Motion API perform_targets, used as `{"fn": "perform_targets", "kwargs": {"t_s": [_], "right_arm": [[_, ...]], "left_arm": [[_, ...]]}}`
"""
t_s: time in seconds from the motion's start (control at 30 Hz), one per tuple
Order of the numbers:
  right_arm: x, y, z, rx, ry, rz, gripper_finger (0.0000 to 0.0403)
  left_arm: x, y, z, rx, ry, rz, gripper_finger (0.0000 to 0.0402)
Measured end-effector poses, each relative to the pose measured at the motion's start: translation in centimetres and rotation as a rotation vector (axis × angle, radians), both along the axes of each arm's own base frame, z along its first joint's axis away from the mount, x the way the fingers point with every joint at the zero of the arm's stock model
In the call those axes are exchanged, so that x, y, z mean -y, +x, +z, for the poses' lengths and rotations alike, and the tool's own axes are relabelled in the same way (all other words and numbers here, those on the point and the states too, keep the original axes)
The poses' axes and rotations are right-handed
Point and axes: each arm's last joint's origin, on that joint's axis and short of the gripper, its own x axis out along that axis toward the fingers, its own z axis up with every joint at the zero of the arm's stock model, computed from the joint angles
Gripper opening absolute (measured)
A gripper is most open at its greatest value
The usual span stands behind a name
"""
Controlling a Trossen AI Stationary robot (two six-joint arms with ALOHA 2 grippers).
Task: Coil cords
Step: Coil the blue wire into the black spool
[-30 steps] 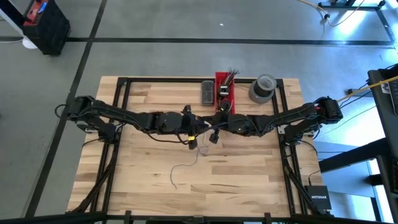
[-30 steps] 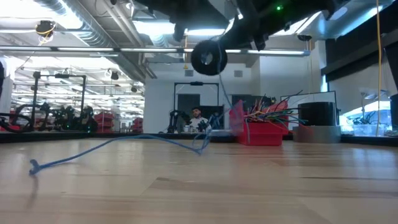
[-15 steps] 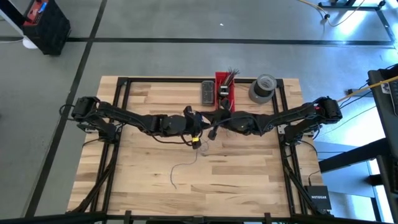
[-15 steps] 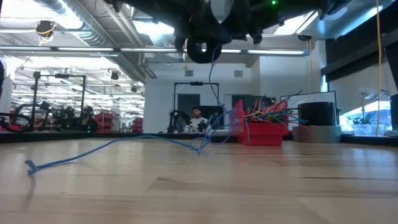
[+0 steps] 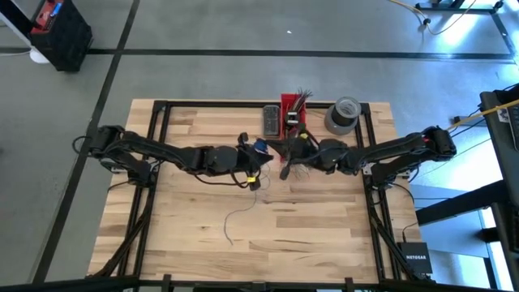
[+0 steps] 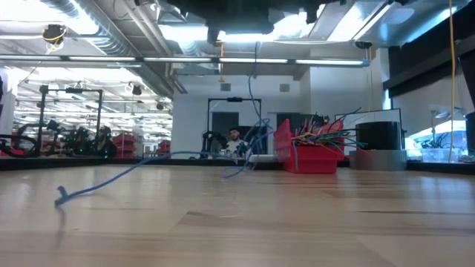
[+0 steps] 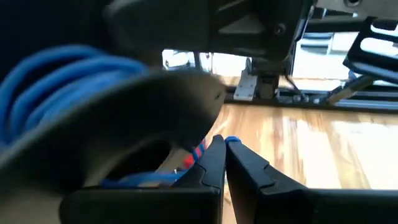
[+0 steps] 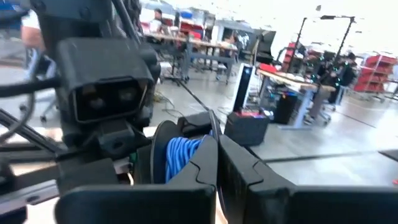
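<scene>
From above, my arms meet mid-table, right gripper point(image 5: 284, 154) pinched on the rim of the black spool and left gripper on the blue cord point(image 5: 235, 221), which trails toward the front edge.

At table level, the cord point(image 6: 148, 166) hangs down and sprawls across the wooden table point(image 6: 297, 215) beside a red bin point(image 6: 308, 157).

Left wrist: jaws together, blue coils point(image 7: 56, 81) beside them.

Right wrist: jaws together, coil point(image 8: 180, 155) just ahead.

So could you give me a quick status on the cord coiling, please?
Both grippers shut, raised mid-table: left gripper, right gripper. Blue cord partly coiled, tail trailing on table. Nothing blocking.
</scene>
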Motion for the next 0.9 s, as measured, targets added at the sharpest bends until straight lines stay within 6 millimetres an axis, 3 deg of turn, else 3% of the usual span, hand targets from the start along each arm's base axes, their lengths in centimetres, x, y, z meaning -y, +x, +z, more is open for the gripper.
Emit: {"fn": "perform_targets", "kwargs": {"t_s": [0.4,0.9], "right_arm": [[0.0,-2.0,2.2,0.043,-0.018,0.090,0.0008],[-0.2,-3.7,3.0,-0.013,-0.033,0.209,0.0008]], "left_arm": [[0.0,0.1,0.2,0.013,0.036,-0.008,0.0005],[0.1,0.1,0.2,0.003,0.068,-0.027,0.0005]]}}
